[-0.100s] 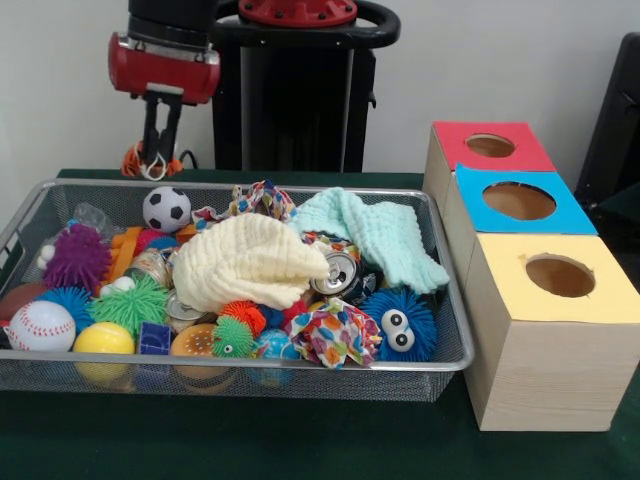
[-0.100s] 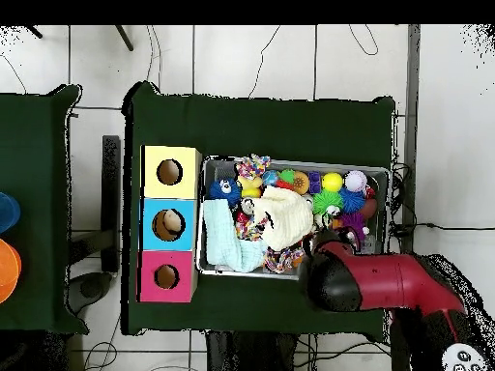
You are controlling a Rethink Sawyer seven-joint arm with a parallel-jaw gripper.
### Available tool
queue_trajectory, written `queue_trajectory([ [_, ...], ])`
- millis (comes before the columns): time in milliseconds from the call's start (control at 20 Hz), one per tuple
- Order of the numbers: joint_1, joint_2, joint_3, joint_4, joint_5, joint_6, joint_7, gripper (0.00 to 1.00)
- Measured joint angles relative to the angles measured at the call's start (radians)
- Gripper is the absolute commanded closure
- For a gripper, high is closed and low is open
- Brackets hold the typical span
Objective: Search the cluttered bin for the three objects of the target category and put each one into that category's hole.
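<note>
Front view showed the black two-fingered gripper (image 1: 157, 165) hanging above the far left corner of the wire mesh bin (image 1: 452, 360), its fingers nearly together and holding an orange toy with a white loop. A black-and-white soccer ball (image 1: 166, 209) sat just below it. I judged staying shut and carrying the held thing to the boxes would serve best.

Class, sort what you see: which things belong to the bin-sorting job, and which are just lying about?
Job: bin; red box; blue box; yellow box; pincer.

Lying about: orange disc; blue disc; floor cables.
</note>
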Motion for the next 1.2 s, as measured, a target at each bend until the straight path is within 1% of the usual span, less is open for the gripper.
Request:
queue_trajectory([
  [200, 0.015, -0.022, 0.017, 0.018, 0.032, 0.014, 0.0, 1.0],
  [450, 0.05, -0.047, 0.019, 0.037, 0.064, 0.024, 0.0, 1.0],
  [500, 0.068, -0.059, 0.02, 0.047, 0.077, 0.027, 0.0, 1.0],
  [750, 0.113, -0.083, 0.02, 0.063, 0.103, 0.037, 0.0, 1.0],
  [950, 0.177, -0.109, 0.016, 0.074, 0.128, 0.048, 0.0, 1.0],
  [1050, 0.198, -0.116, 0.014, 0.077, 0.136, 0.051, 0.0, 1.0],
  [1100, 0.228, -0.124, 0.007, 0.079, 0.147, 0.055, 0.0, 1.0],
  [1200, 0.247, -0.128, 0.001, 0.079, 0.153, 0.056, 0.0, 1.0],
])
